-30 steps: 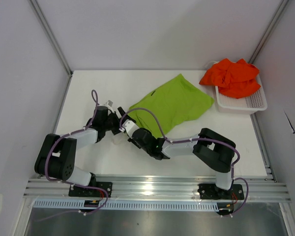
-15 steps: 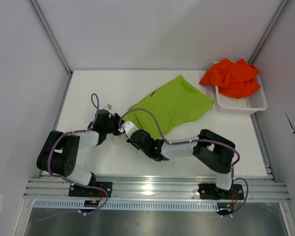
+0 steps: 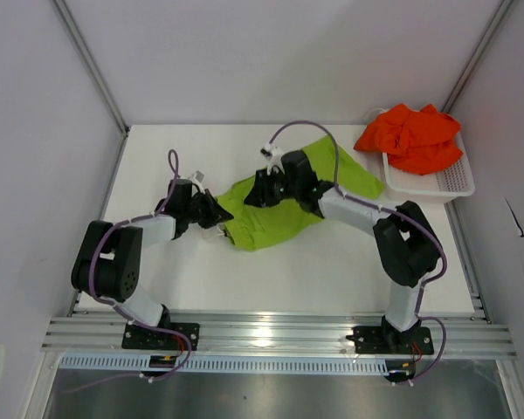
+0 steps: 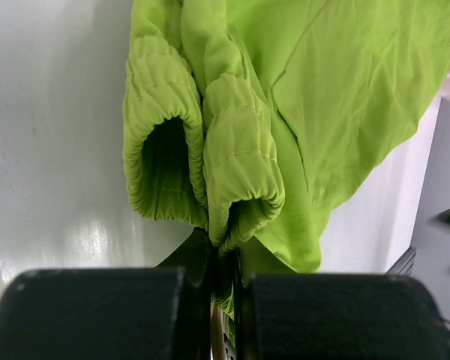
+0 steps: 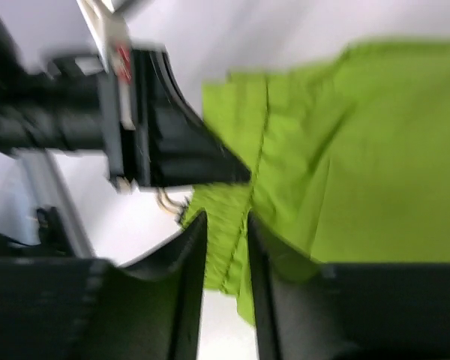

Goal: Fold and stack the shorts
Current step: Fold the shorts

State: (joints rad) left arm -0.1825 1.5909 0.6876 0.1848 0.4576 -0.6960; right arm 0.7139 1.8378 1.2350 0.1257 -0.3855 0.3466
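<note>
The lime green shorts (image 3: 275, 223) lie in the middle of the table, bunched at their left end. My left gripper (image 3: 217, 212) is shut on that end. In the left wrist view its jaws (image 4: 223, 259) pinch the gathered elastic waistband of the green shorts (image 4: 337, 90). My right gripper (image 3: 253, 194) hovers over the shorts' left part, its arm reaching across them from the right. The right wrist view is blurred; the gripper (image 5: 225, 244) stands narrowly open, with green fabric (image 5: 360, 165) showing beneath. The orange-red shorts (image 3: 410, 137) sit crumpled on the basket.
A white mesh basket (image 3: 441, 184) stands at the table's back right corner under the orange-red shorts. Grey walls and metal posts close in the table on three sides. In the right wrist view the left gripper's black body (image 5: 172, 142) is close by.
My left gripper has shut on the green waistband. My right gripper has opened a little, and its arm has swung from the near side to reach across the shorts. The shorts' left end has shifted.
</note>
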